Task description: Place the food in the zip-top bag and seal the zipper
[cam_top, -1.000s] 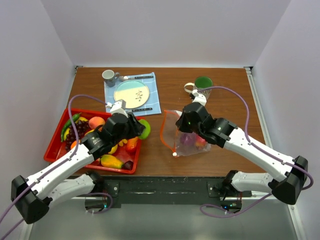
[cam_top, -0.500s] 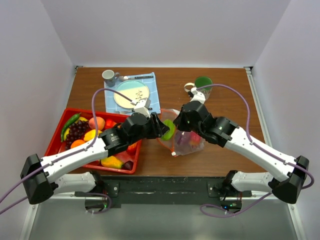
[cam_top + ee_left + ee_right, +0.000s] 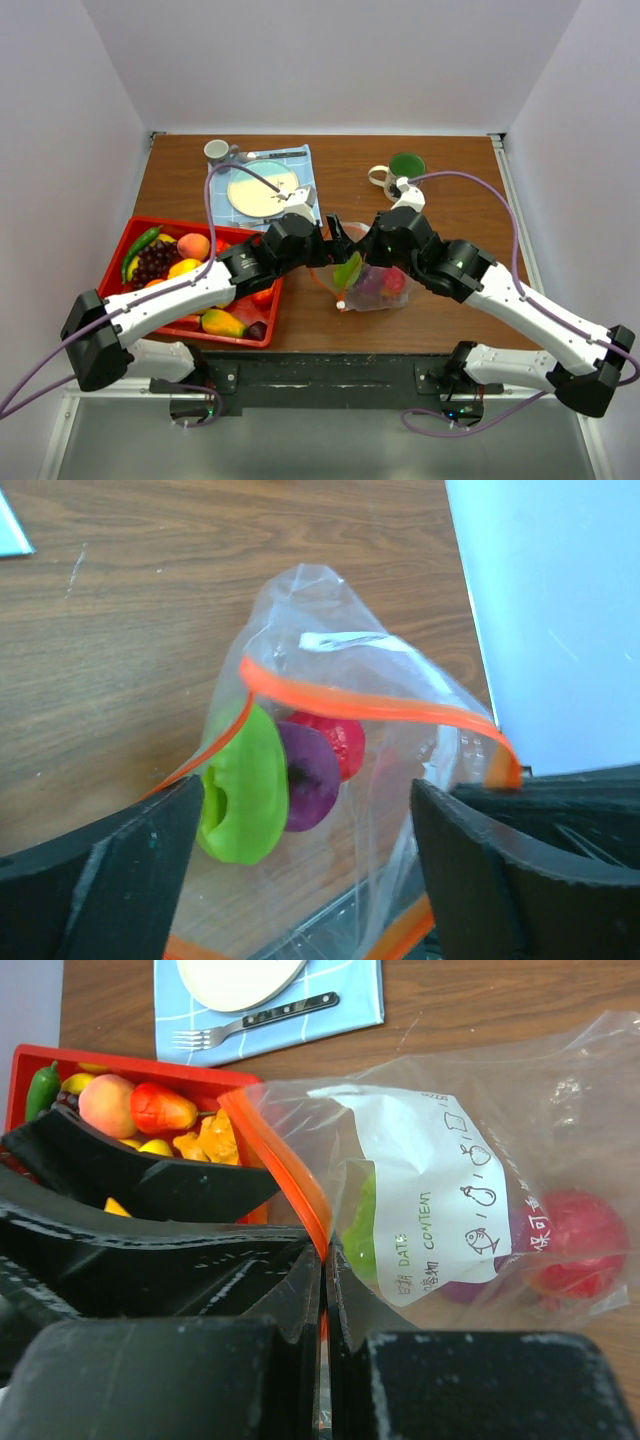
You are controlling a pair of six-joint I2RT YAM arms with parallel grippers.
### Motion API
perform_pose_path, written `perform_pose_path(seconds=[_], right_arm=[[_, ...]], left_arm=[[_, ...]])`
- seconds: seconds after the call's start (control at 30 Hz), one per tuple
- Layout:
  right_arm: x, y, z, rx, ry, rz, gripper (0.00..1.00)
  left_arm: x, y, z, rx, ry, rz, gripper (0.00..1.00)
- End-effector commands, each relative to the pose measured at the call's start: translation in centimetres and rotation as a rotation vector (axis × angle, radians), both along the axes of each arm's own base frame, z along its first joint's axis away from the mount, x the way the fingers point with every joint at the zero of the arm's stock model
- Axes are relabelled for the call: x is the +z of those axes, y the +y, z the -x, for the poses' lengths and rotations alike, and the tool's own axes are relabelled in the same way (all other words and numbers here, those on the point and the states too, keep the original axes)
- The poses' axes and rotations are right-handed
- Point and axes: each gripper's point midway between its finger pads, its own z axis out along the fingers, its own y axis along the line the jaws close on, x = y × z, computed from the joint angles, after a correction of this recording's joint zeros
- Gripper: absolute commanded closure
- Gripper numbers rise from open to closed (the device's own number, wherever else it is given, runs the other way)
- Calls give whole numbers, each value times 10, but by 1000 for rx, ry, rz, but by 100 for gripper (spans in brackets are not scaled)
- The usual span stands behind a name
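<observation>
The clear zip-top bag (image 3: 378, 288) lies at table centre. My right gripper (image 3: 362, 250) is shut on its orange zipper (image 3: 290, 1175) and holds the mouth up; the jaws (image 3: 324, 1260) pinch the strip. My left gripper (image 3: 332, 252) is open at the bag's mouth; in its wrist view (image 3: 308, 792) the jaws stand wide apart and empty. Inside the bag lie a green fruit (image 3: 245, 785), a purple one (image 3: 312, 775) and a red one (image 3: 342, 745). The zipper (image 3: 370, 708) arches over them. More food, a peach (image 3: 193, 246) and grapes (image 3: 155, 263), is in the red tray (image 3: 108, 292).
A blue placemat with a plate (image 3: 262, 190) and a fork (image 3: 255, 1020) lies at the back. A small cup (image 3: 215, 150) stands at its left corner. A green mug (image 3: 405, 165) stands behind the right arm. A mango (image 3: 222, 323) lies near the tray's front edge.
My left arm swung right from the tray to the bag with the green fruit, which now lies inside the bag, free of the open jaws. My right gripper kept hold of the zipper.
</observation>
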Motion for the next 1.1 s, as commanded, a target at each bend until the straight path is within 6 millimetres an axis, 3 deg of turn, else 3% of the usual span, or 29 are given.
perform_pose_path(seconds=[0.0, 0.1, 0.13, 0.27, 0.4, 0.43, 0.5, 0.53, 0.63, 1.07], right_arm=[[15, -3, -6, -33, -39, -6, 100], [13, -2, -10, -34, -46, 21, 100], [13, -3, -11, -37, -51, 27, 100], [14, -2, -15, -38, -63, 50, 100], [15, -1, -16, -35, -72, 43, 100], [14, 0, -16, -32, -72, 40, 100], [14, 0, -15, -28, -75, 34, 100], [11, -1, -14, -27, -70, 38, 100], [8, -2, -11, -17, -65, 37, 100], [6, -1, -6, 4, -62, 16, 100]], left_arm=[[67, -10, 10, -100, -122, 123, 15], [83, 12, 21, -89, -146, 119, 23], [89, 28, 28, -73, -153, 113, 24], [89, 87, 24, 97, -169, 12, 26], [53, 148, 2, 247, -84, -122, 25], [31, 157, 1, 263, -47, -165, 25], [9, 173, -6, 302, -6, -216, 25], [-11, 177, -6, 307, 29, -247, 25], [-36, 184, -9, 321, 50, -285, 28], [-110, 189, -7, 300, 176, -407, 31]])
